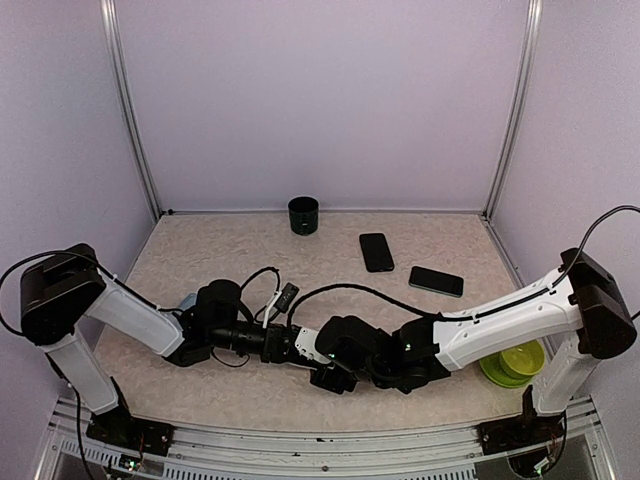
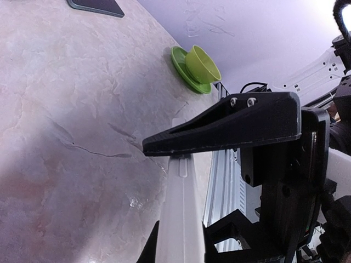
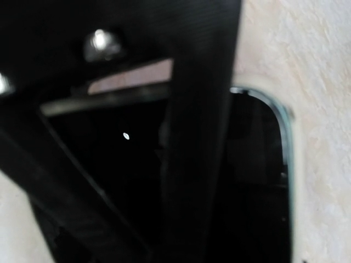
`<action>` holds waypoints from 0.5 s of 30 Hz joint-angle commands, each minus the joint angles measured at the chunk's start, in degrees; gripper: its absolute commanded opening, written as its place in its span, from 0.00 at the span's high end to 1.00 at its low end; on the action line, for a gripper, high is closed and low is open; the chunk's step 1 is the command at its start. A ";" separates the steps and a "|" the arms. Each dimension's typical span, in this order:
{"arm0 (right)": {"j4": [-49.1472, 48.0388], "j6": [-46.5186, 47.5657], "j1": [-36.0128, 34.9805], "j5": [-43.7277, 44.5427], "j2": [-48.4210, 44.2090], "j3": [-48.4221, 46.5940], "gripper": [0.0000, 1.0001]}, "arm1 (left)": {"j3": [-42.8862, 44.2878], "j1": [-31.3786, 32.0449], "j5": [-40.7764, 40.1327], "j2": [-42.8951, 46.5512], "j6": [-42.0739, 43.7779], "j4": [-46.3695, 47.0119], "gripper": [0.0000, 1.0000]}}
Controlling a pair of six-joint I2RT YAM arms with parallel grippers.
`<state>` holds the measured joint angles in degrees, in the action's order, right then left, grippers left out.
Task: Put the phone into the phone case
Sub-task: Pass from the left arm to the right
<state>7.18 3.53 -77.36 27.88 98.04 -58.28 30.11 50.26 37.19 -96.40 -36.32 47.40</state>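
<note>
in the upper right middle of the top view, a phone lies flat on the table. it is a thin black slab with rounded corners, its dark face up. its long axis runs almost up and down the frame, with the top end leaning a little left. a second phone, also black, lies just to its lower right and apart from it. its long axis runs nearly across the frame and dips to the right. which of the two is the task's, i cannot tell.

low in the middle of that frame the two arms meet. the left gripper is closed narrow on the case. in the left wrist view the case shows edge-on as a pale, milky strip running from the bottom edge up under the black finger. the right gripper sits close against the left one. its wrist view is dark and blurred, so how wide it stands i cannot tell. in that view a slab with a pale rim and one rounded corner is held up between the fingers, above the table, its long side up and down the frame. whether it is phone or case, i cannot tell.

a dark cup stands at the back edge, and a green bowl sits at lower right.
</note>
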 commanded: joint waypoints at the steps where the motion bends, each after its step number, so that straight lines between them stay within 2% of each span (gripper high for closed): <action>1: -0.16 -0.10 -0.24 -0.26 -1.40 0.45 0.28 | 1.65 0.18 1.22 0.51 0.63 3.41 1.00; 6: -0.17 -0.70 -0.24 -0.70 -1.25 0.51 0.31 | 1.46 0.07 0.94 0.86 0.49 3.37 1.00; 15: -1.06 -1.80 -0.16 -0.45 -2.80 1.32 0.32 | 0.54 -0.47 0.78 3.12 0.17 3.54 0.71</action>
<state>7.01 3.07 -77.45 26.96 97.69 -57.65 30.11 50.24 37.28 -96.05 -36.18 47.48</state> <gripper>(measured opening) 0.802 0.235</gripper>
